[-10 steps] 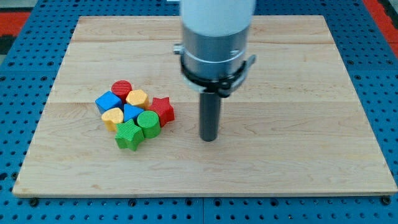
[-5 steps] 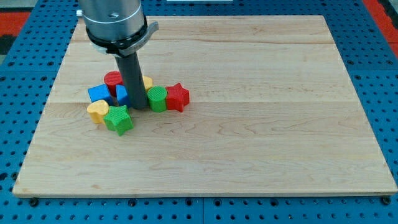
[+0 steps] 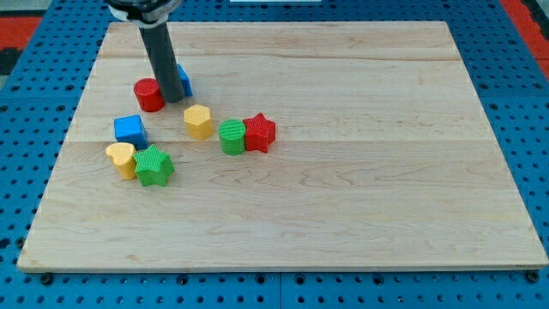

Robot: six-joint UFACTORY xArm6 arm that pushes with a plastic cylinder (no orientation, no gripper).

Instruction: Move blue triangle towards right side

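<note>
Wooden board [image 3: 343,189] on blue pegboard [image 3: 26,172]

You found nothing to read at that moment: no text, label, brand, number or sign stood anywhere in the view. The wooden worktop [image 3: 360,172] carried only its plain grain, and the coloured blocks on it bore only moulded ridges, not letters or digits. The blue perforated surface [image 3: 532,129] around the worktop likewise showed holes only.

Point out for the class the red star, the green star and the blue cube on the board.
red star [image 3: 261,132]: camera view, on its top face.
green star [image 3: 154,164]: camera view, on its top face.
blue cube [image 3: 129,130]: camera view, on its top face.
</note>
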